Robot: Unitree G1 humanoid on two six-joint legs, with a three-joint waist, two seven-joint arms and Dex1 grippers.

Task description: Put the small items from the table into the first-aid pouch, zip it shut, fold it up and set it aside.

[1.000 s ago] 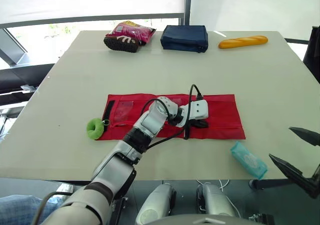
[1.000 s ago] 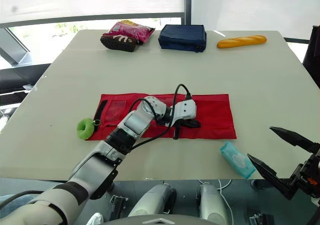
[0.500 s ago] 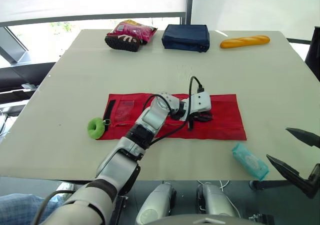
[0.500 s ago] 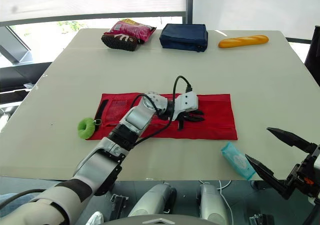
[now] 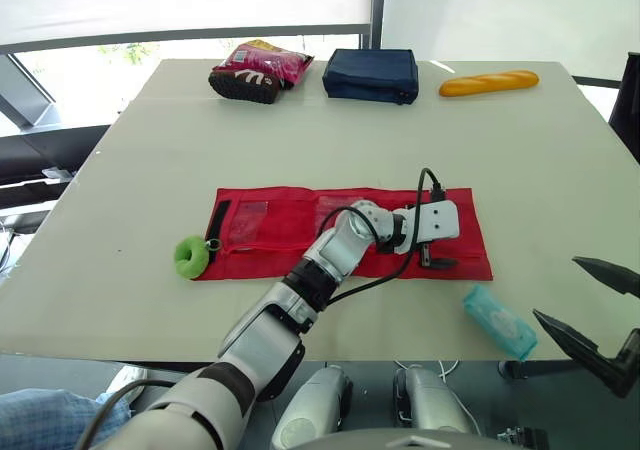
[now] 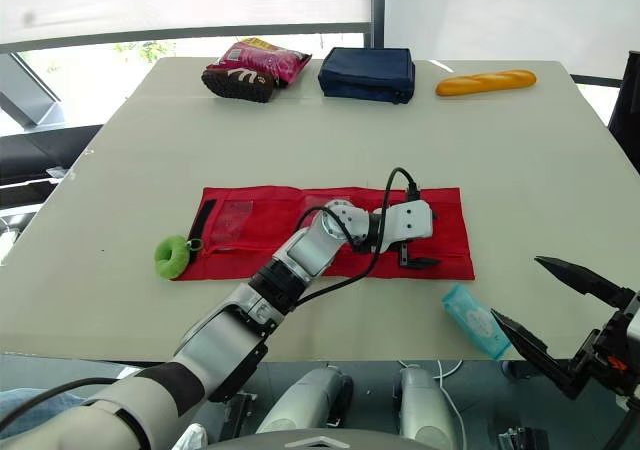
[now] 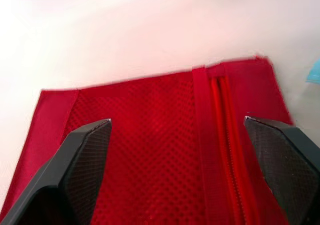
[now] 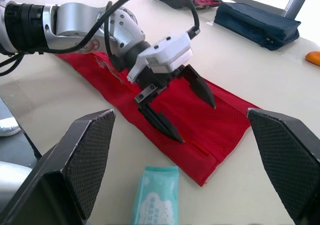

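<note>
I have the red first-aid pouch (image 6: 250, 225) unfolded flat across the middle of the surface (image 6: 520, 160). The left gripper (image 6: 418, 258) sits low over the pouch's right end, with its black fingers (image 6: 425, 262) down at the mesh. A green ring (image 6: 171, 256) lies just beside the pouch's left end. A teal packet (image 6: 474, 319) rests by the near edge, just clear of the pouch's right corner. The right gripper (image 6: 558, 315) hangs off the near right corner, fingers spread wide. Along the far edge are a pink snack bag (image 6: 253, 68), a navy case (image 6: 366, 73) and a bread roll (image 6: 484, 81).
</note>
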